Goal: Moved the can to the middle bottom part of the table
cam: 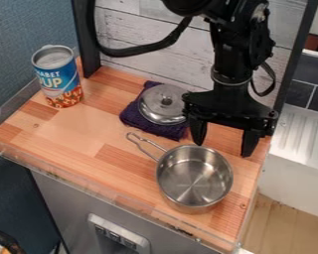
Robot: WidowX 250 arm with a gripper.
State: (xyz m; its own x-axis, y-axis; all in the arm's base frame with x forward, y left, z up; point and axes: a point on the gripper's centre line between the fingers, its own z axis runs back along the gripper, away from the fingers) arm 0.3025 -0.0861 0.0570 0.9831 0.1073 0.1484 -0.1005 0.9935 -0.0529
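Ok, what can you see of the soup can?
The soup can stands upright near the back left corner of the wooden tabletop. It is a cylinder with a silvery, metal-looking top and rim. Its label is blue with large white lettering above, orange-red with small pale shapes below. The tabletop supports it; the hand is well away to its right in the view.

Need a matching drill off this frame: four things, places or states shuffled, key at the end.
Things
1. can
2. pot
3. lid
4. hand

Places or states
A. resting on the purple cloth
B. open, pointing down
C. upright, leftmost of the four in the view
D. uncovered, nothing inside, its handle toward the upper left of the view

Pairs: 1-C, 2-D, 3-A, 4-B
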